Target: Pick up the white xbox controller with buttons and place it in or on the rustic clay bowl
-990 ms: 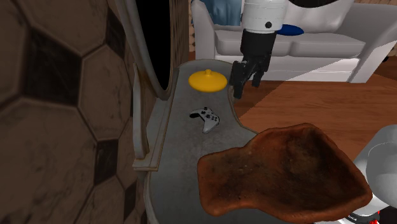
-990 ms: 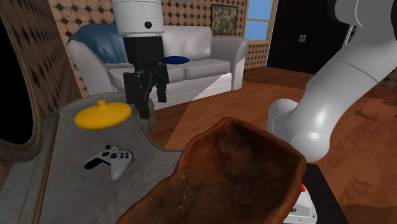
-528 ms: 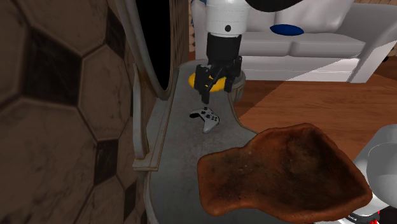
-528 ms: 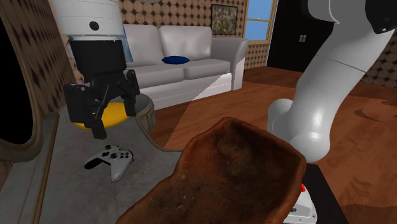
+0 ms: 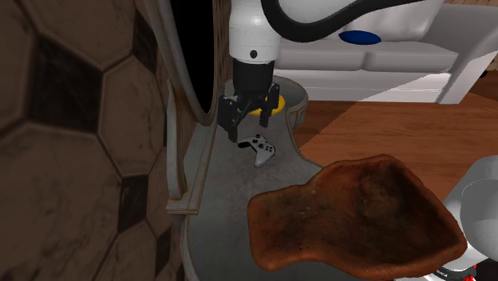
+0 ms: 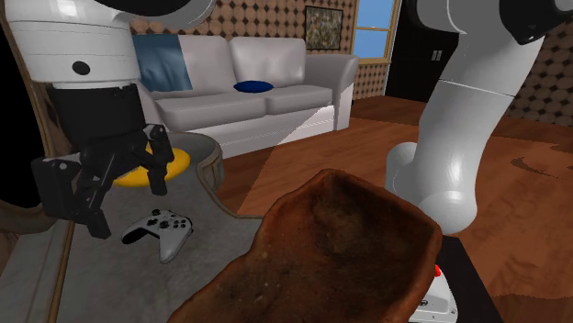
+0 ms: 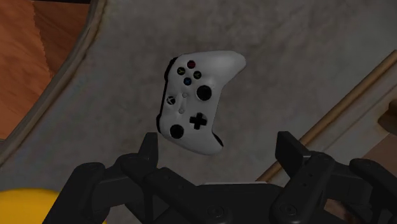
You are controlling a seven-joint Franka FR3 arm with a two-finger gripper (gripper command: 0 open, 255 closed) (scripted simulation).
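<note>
**Presently: gripper spread above controller, nothing held**

Item 1, task object. The controller (image 5: 258, 148) lies flat and face up on the table (image 5: 227, 187). Its shell is smooth and white with two rounded grips. It carries black thumbsticks, a black cross pad and small coloured buttons, seen plainly in the wrist view (image 7: 194, 102). No part of the arm touches it.

Item 2, gripper. The gripper (image 5: 246, 124) hangs above the controller, toward the side away from the stand. Its black, blocky fingers (image 7: 151, 145) stand wide apart with nothing between them. In the second exterior view the gripper (image 6: 124, 197) sits up and to the left of the controller (image 6: 161, 233), clear of it.

Item 3, receptacle. The bowl (image 5: 351, 215) is rough and uneven, mottled brown with darker scorched patches and an irregular wavy rim. It shows to the lower right of the controller in the shoulder view and to its right in the second exterior view (image 6: 340, 257). Whether its base rests on the table cannot be told.

Item 4, surroundings. The table has a mottled grey, stone-like top with a raised curved edge. A smooth yellow disc (image 6: 174, 165) with a shallow dome lies beyond the controller, partly behind the gripper. A white sofa (image 6: 275, 83) bearing a blue cushion (image 6: 251, 87) stands well beyond the controller, on a polished wood floor (image 6: 358, 124).
</note>
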